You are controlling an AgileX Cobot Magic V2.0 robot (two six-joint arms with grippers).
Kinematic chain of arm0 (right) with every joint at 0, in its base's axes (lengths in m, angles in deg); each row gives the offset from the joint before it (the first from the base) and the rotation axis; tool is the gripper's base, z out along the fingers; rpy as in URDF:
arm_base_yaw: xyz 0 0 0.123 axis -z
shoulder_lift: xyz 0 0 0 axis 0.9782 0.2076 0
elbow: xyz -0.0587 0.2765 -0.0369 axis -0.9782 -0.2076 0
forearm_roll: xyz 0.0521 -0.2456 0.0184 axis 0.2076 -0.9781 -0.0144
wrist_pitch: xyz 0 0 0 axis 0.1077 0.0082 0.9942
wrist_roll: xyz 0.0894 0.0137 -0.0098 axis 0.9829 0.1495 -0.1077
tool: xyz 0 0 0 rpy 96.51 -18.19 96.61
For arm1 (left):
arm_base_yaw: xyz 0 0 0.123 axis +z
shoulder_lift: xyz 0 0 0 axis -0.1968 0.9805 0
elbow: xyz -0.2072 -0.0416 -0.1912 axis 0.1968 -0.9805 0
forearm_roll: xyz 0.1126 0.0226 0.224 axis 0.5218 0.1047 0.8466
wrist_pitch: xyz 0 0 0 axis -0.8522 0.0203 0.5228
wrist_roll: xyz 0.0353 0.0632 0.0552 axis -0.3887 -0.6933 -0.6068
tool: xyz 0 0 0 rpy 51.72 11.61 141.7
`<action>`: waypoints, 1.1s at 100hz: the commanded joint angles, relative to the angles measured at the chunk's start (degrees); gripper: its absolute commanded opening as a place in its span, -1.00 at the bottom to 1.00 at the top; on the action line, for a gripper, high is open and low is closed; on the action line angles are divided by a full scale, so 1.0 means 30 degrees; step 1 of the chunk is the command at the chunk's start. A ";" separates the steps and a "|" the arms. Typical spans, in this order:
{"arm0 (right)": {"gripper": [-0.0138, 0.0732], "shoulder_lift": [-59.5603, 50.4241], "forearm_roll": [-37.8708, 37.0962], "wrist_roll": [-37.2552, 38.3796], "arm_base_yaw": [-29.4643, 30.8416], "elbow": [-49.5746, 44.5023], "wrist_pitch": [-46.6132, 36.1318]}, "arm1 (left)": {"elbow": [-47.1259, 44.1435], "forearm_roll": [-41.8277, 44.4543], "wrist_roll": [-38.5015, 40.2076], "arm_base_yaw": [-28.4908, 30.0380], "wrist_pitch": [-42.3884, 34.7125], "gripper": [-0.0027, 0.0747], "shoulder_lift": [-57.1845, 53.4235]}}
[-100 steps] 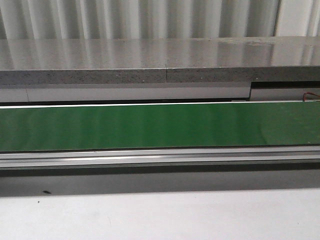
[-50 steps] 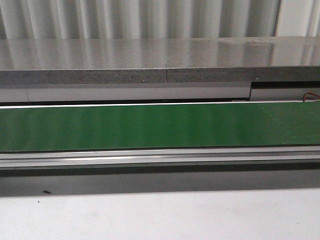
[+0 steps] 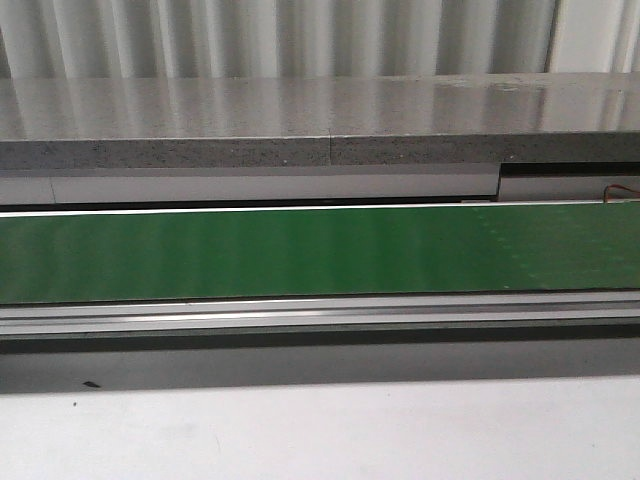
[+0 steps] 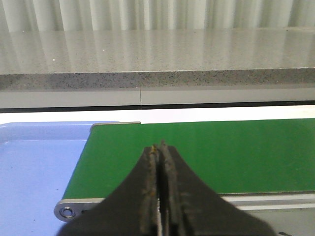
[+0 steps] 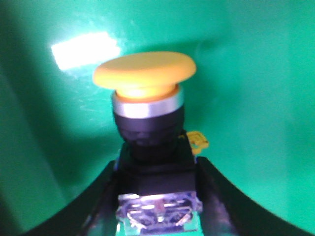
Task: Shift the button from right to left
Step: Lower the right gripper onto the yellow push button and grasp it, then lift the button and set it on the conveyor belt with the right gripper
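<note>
Yellow-orange and domed, the cap of the button [image 5: 145, 105] fills our right wrist view, with a silver collar and a dark neck under it and the green belt [image 5: 256, 98] close behind. Our right gripper [image 5: 158, 196] has its two dark fingers [image 5: 101, 204] against either side of the button's lower body, so we judge the jaws closed on it. We cannot tell whether the button rests on the belt or hangs just above it, since the base is hidden between the fingers and the picture is soft.

Our left gripper [image 4: 160, 150] hovers over the near edge of the green belt [image 4: 236, 152], jaws pressed together on nothing, with a pale blue surface [image 4: 34, 167] beside the belt's end roller.

From the front camera we see only the belt [image 3: 300, 250], its metal rail, the grey stone ledge [image 3: 300, 120] behind and the pale tabletop [image 3: 320, 430] in front; neither arm nor the button shows there, so the button lies off to the right of that view.

We judge the step in hand to be the pick at the right side, the carry just begun. Next we need a firm hold on the body, a clean rise off the belt, then a level sweep leftward, keeping the heavy cap from tipping the button in the jaws
</note>
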 commanded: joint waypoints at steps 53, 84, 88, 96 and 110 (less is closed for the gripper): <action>-0.38 -0.4777 0.1142 -0.0153 -0.4014 0.1907 0.4349 | -0.0757 -0.0043 0.0214 -0.0031 -0.1603 -0.98 -0.0630; -0.38 -0.4455 0.1105 -0.0153 -0.4283 0.1212 0.2645 | -0.0757 -0.0043 0.0214 -0.0031 -0.1603 -0.98 -0.0630; -0.38 -0.4276 0.1105 -0.0153 -0.4283 0.1212 0.2628 | -0.0757 -0.0043 0.0214 -0.0031 -0.1603 -0.98 -0.0630; -0.38 -0.3764 0.1105 -0.0153 -0.4283 0.1212 0.2605 | -0.0757 -0.0043 0.0214 -0.0031 -0.1603 -0.98 -0.0630; -0.30 -0.3264 0.1105 -0.0153 -0.4283 0.1212 0.2720 | -0.0757 -0.0043 0.0214 -0.0031 -0.1603 -0.98 -0.0630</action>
